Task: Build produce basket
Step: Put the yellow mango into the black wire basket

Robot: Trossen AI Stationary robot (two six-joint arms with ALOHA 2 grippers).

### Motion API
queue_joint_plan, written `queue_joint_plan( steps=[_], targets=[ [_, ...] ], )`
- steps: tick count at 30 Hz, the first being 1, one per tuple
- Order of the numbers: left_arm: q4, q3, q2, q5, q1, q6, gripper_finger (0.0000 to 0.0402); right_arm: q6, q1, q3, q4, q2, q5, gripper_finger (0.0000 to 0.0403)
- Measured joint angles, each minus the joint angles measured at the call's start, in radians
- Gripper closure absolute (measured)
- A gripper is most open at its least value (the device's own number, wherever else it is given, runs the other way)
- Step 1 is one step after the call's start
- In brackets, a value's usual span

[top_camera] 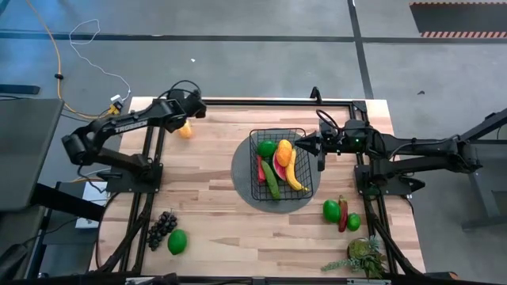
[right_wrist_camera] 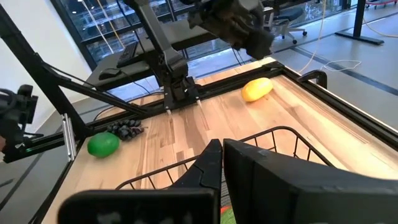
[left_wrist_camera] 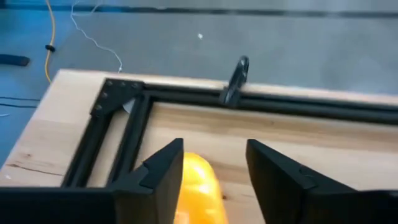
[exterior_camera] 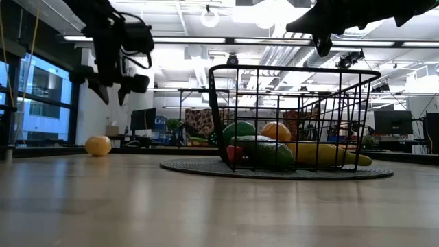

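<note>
The black wire basket stands on a round dark grey mat at mid-table. It holds produce: a green round fruit, an orange, a watermelon slice, a cucumber and a banana. A yellow-orange fruit lies on the table at the far left. My left gripper hangs open above this fruit, clear of it. My right gripper is shut and hovers over the basket's right rim, holding nothing.
Purple grapes and a green fruit lie near the table's front left. Two green fruits and a red chili lie at the right, with a leafy plant nearer. Black frame rails run along the far edge.
</note>
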Motion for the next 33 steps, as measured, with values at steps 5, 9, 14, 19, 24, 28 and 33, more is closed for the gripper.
queue_joint_plan(
  steps=[5, 9, 14, 19, 24, 28, 33],
  targets=[
    [-0.01, 0.0, -0.053, -0.004, 0.005, 0.0, 0.0191, 0.0, 0.0, 0.0, 0.0, 0.0, 0.0, 0.0402],
    [-0.025, 0.0, -0.055, 0.01, 0.004, -0.005, 0.0162, 0.005, 0.001, 0.0, 0.0, 0.0, 0.0, 0.0402],
    [-0.086, -0.003, -0.053, 0.013, 0.004, -0.07, 0.0129, 0.003, 0.001, 0.0, 0.0, 0.0, 0.0, 0.0402],
    [-0.072, -0.076, -0.053, 0.045, 0.004, -0.182, 0.0116, -0.02, 0.001, 0.0, 0.0, 0.0, 0.0, 0.0402],
    [-0.015, -0.177, -0.053, 0.093, 0.004, -0.263, 0.0115, -0.023, 0.001, 0.0, 0.0, 0.0, -0.001, 0.0402],
    [0.094, -0.231, -0.053, 0.101, 0.011, -0.271, 0.0115, -0.023, 0.001, 0.0, 0.0, 0.0, -0.001, 0.0402],
    [0.141, -0.26, -0.019, 0.113, 0.03, -0.286, 0.0115, -0.022, 0.001, 0.0, 0.0, 0.0, -0.001, 0.0402]
  ],
)
